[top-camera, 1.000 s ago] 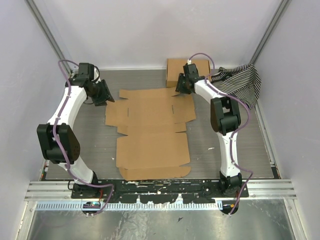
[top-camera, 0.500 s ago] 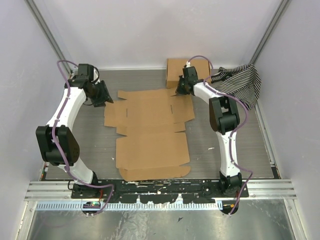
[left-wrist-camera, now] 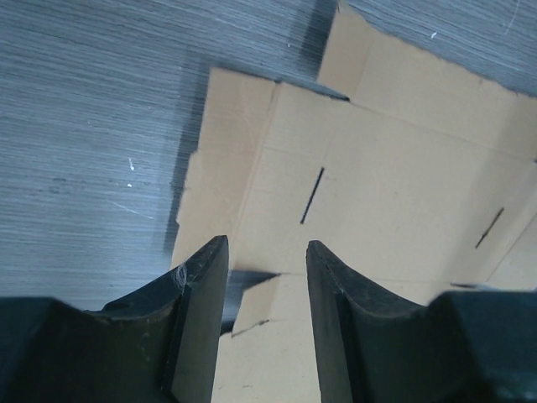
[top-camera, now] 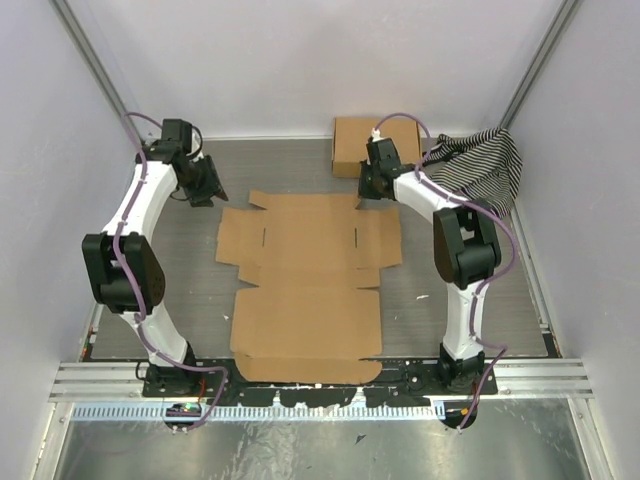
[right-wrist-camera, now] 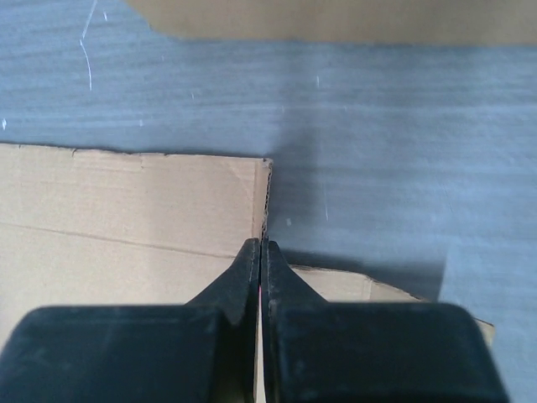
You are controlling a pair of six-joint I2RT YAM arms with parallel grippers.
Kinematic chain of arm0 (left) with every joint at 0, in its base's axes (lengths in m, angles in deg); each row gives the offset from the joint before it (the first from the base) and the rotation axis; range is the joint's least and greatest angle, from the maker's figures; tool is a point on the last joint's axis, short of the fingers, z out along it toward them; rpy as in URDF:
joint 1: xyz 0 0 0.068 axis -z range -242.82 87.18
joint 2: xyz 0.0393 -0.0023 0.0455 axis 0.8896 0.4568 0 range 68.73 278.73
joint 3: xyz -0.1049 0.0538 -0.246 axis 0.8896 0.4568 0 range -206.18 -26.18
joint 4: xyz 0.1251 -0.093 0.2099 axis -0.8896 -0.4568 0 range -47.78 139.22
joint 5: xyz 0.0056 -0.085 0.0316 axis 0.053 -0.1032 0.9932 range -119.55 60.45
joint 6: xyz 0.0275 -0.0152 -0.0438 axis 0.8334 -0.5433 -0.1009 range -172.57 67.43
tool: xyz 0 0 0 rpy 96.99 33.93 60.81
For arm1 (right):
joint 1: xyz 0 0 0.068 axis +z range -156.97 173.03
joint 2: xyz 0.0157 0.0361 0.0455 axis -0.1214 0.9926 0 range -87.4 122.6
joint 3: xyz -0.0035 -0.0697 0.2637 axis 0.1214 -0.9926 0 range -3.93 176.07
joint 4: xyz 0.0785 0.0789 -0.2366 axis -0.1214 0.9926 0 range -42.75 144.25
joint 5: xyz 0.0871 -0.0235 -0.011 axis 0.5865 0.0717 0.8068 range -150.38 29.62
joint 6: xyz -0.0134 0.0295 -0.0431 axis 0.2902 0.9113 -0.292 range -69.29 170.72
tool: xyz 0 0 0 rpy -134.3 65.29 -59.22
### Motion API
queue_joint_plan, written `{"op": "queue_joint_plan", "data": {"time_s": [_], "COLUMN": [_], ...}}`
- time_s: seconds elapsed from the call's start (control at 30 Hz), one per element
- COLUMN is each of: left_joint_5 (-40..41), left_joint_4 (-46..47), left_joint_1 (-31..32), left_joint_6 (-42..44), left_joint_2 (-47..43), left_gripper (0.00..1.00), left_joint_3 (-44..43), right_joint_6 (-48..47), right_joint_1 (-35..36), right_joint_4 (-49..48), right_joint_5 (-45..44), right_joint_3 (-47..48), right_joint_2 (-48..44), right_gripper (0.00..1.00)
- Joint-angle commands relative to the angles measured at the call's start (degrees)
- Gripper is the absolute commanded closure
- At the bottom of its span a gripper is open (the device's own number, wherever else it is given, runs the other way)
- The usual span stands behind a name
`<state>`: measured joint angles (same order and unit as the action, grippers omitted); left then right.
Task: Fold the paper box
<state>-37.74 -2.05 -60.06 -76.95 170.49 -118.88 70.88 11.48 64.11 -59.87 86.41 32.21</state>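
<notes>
The paper box (top-camera: 305, 290) lies as a flat brown die-cut sheet in the middle of the table, flaps spread out. My right gripper (top-camera: 366, 190) is at its far right corner, shut on the edge of the sheet (right-wrist-camera: 126, 201), which runs in between the closed fingers (right-wrist-camera: 263, 248). My left gripper (top-camera: 208, 185) is open and empty, well above the table by the sheet's far left flap. In the left wrist view the sheet (left-wrist-camera: 403, 168) with its slots lies under the gripper (left-wrist-camera: 264, 252).
A ready-made flat brown box (top-camera: 375, 140) lies at the back wall behind the right gripper; its edge shows in the right wrist view (right-wrist-camera: 336, 17). A black-and-white striped cloth (top-camera: 485, 165) is bunched at the back right. Walls close in the table on three sides.
The sheet has slid toward the near edge and a little to the right, held by the right gripper. The left gripper has shifted a little toward the back.
</notes>
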Motion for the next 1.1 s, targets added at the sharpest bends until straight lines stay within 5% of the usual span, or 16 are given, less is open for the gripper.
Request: {"op": "queue_joint_plan", "data": {"time_s": [0.0, 0.23, 0.6, 1.07], "left_joint_5": [-0.30, -3.55, -5.00, -6.46], "left_joint_4": [-1.58, -0.52, -0.05, 0.27], "left_joint_1": [-0.22, 0.32, 3.41, 8.24], "left_joint_6": [0.80, 0.43, -0.97, -1.57], "left_joint_2": [2.76, 12.60, 25.27, 26.37], "left_gripper": [0.51, 0.55, 0.56, 0.58], "left_joint_3": [-2.50, -8.15, -20.58, -20.49], "right_joint_6": [-4.08, -5.54, -4.91, -3.73], "right_joint_1": [1.82, 4.41, 4.63, 4.82], "right_joint_4": [3.94, 7.19, 12.00, 14.81], "right_joint_5": [-6.08, -7.87, -7.04, -4.97], "right_joint_3": [-3.49, -4.65, 5.42, 10.00], "right_joint_2": [-9.69, -14.18, -5.86, -0.33], "right_gripper": [0.99, 0.99, 0.99, 0.99]}}
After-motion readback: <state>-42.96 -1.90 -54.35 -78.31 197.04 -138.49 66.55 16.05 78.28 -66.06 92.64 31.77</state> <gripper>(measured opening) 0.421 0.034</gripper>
